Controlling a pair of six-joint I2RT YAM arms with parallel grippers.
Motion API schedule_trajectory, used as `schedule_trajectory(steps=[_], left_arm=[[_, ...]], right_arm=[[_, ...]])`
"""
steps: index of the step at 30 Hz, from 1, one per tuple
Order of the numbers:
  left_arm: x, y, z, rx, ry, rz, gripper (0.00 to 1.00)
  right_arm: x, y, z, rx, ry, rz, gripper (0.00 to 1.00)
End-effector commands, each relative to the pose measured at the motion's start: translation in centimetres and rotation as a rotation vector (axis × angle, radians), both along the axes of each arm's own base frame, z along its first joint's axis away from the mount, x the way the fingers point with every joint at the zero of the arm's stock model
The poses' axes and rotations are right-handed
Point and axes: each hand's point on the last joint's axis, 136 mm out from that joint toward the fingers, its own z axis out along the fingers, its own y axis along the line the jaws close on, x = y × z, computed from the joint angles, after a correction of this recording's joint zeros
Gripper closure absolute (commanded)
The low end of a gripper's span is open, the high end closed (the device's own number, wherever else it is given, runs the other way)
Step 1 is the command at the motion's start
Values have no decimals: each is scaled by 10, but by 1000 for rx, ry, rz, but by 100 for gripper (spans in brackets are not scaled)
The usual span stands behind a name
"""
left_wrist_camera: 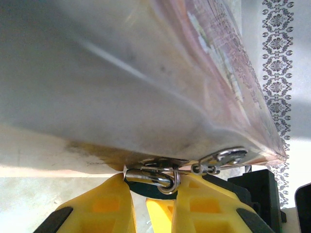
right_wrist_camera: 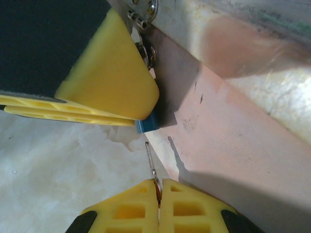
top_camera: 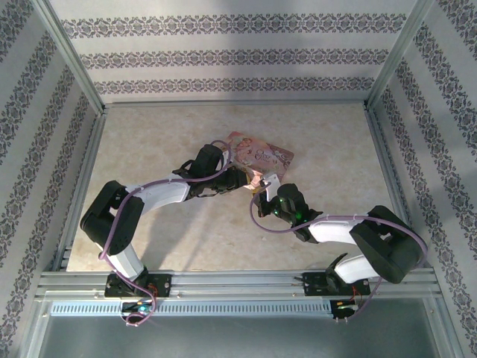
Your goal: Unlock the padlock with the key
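The padlock (right_wrist_camera: 147,124) shows as a small teal-blue corner poking out below a yellow finger (right_wrist_camera: 112,77) of the left gripper. In the left wrist view its silvery shackle (left_wrist_camera: 148,177) lies across the gap of my left gripper (left_wrist_camera: 150,183), which is shut on the padlock, right under the pink tin (left_wrist_camera: 146,73). My right gripper (right_wrist_camera: 159,187) is shut on the key (right_wrist_camera: 151,162). The thin blade points up at the padlock's blue corner with a short gap between them. From above, both grippers (top_camera: 252,180) (top_camera: 266,192) meet at the tin's near edge.
The pink illustrated tin (top_camera: 262,153) sits mid-table with its latch side facing both wrist cameras. A metal hasp (left_wrist_camera: 223,158) hangs at its edge beside the shackle. Patterned walls (top_camera: 30,149) and metal rails (top_camera: 238,283) bound the pale tabletop (top_camera: 149,142).
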Motion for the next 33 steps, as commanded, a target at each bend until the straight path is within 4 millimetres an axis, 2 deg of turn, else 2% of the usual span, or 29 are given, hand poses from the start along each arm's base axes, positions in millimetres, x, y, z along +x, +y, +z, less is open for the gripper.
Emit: schedule_trajectory(steps=[1,23,33], left_arm=[[-4,-13,32,-66,-57,-38,83],[-6,-14,33,-72,-54,-38,83],[-7,-18,36,-86,-45,-44,84]], right_arm=[[13,1,16,27,-62,-20,100],[21,0,21,70,-100,-44,100],[28,13,34,90,-183,3,100]])
